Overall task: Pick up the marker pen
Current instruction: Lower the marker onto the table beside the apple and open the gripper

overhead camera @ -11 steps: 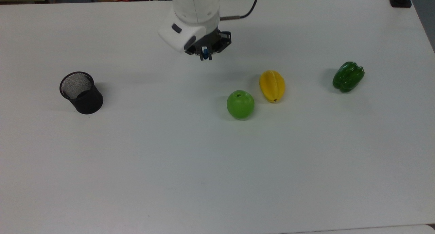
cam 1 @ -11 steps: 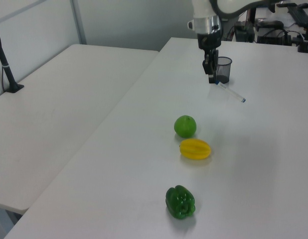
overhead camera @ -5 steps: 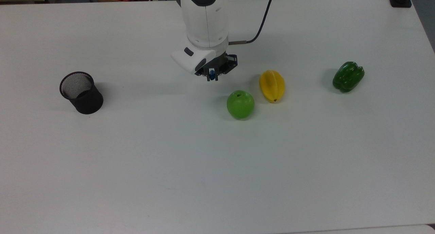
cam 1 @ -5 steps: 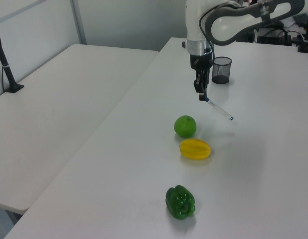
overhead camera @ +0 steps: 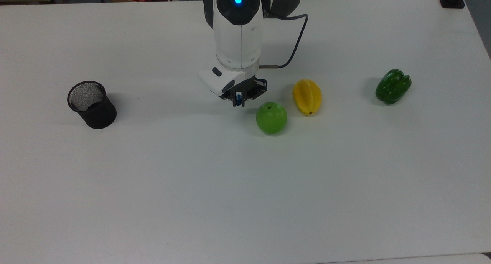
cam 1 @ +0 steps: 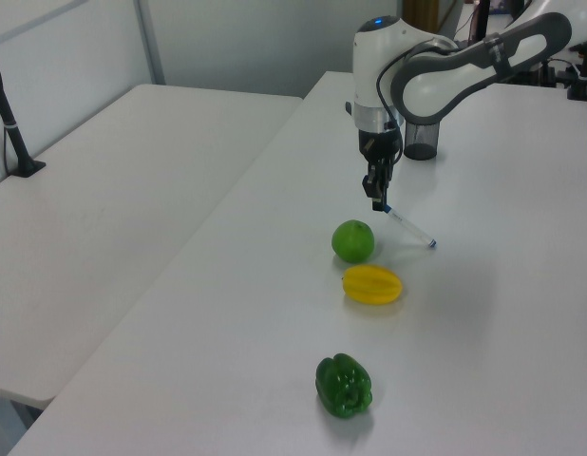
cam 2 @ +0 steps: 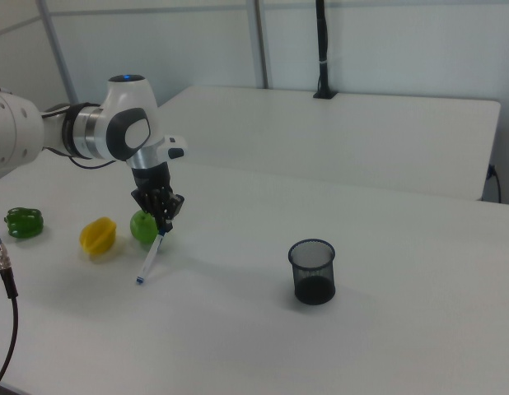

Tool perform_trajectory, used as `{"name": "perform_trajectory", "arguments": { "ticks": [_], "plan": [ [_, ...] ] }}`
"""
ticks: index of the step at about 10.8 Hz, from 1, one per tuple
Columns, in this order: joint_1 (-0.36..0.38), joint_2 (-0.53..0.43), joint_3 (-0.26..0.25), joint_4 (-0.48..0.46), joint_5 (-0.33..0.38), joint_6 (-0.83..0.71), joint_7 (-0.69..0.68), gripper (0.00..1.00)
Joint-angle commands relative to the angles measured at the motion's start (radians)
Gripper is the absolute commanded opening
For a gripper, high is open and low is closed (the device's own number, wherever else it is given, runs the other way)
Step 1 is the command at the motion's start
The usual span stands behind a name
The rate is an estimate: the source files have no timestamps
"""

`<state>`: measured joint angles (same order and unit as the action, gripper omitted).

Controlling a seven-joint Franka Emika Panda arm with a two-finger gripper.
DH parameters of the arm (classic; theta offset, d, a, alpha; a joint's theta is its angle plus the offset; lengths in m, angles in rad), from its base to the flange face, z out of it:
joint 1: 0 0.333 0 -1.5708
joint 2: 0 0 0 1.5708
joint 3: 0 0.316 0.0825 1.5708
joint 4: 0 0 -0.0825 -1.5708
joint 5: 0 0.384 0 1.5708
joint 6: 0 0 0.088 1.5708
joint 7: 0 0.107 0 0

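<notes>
One white arm is shown reaching over the white table (overhead camera: 153, 187), its wrist turned straight down so that the gripper (overhead camera: 238, 100) points at the tabletop. In the top view the gripper is seen just to the left of the green apple (overhead camera: 271, 117) and apart from it. The fingers (cam 1: 377, 193) are closed on the marker pen (cam 1: 407, 228), which is clamped at its upper, blue end. The pen is held tilted: in the left view its white barrel slants down and to the right from the gripper (cam 1: 377, 199), and in the right view the marker pen (cam 2: 151, 260) slants down and to the left below the gripper (cam 2: 162, 228). Whether the lower tip touches the table cannot be told. In the top view a yellow starfruit (overhead camera: 307, 96) lies just right of the apple, a green bell pepper (overhead camera: 393, 86) lies further right, and a black mesh cup (overhead camera: 92, 104) stands upright well apart on the left.
</notes>
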<state>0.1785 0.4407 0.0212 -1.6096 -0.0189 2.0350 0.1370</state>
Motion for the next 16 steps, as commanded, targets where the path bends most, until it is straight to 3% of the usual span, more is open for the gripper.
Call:
{"name": "perform_trajectory", "arguments": {
  "ticks": [1, 8, 9, 10, 14, 15, 16],
  "plan": [
    [0.025, -0.01, -0.013, -0.073, -0.036, 0.106, 0.029, 0.0],
    [0.038, 0.039, -0.018, -0.078, -0.099, 0.169, 0.039, 0.0],
    [0.038, 0.039, -0.018, -0.078, -0.099, 0.169, 0.035, 0.05],
    [0.036, 0.039, -0.017, -0.076, -0.099, 0.168, 0.035, 0.14],
    [0.036, 0.038, -0.018, -0.07, -0.098, 0.166, 0.042, 0.87],
    [0.036, 0.035, -0.018, -0.067, -0.098, 0.163, 0.042, 0.98],
    [0.035, 0.027, -0.023, -0.065, -0.098, 0.156, 0.042, 1.0]
  ]
}}
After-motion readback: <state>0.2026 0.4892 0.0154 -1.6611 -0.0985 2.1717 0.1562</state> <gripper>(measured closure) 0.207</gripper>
